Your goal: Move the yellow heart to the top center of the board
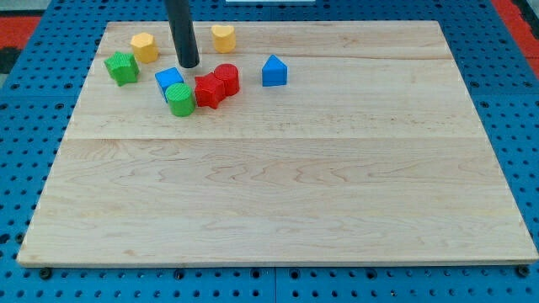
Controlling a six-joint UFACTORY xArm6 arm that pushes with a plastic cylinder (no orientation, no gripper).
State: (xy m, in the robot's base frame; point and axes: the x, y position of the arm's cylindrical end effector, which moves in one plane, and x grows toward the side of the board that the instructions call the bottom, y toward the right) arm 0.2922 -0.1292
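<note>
Your small yellow heart-shaped block (pixel 222 38) sits near the top edge of the light wooden board (pixel 286 185), somewhat left of the middle of that edge. So the job looks mostly done but not finished: I'd judge the heart needs a short shove toward the view's right to sit at true top centre.

Your dark rod's lower end, my tip (pixel 189 65), rests on the board to the view's left of the heart and a little lower, apart from it, not touching. There's no claw on this rig, just a plain rod, so nothing to spread, press together or pinch. From where the tip stands, a push rightward seems workable, but you'd likely want to raise it toward the view's top first to meet the heart squarely.

Other stuff: a blue cube-like block (pixel 168 81) is just below my tip, close to it, with a green round ribbed block (pixel 180 99) touching it on the lower side. Two red blocks (pixel 217 85), one round and one angular, sit together just right of those. A blue house-shaped block (pixel 274 71) stands alone further right. A yellow hexagonal block (pixel 144 47) and a green star-like block (pixel 122 67) are at the upper left.

Nothing lies between the heart and top centre; path right looks free. The blue house block is below that line, probably no bother
</note>
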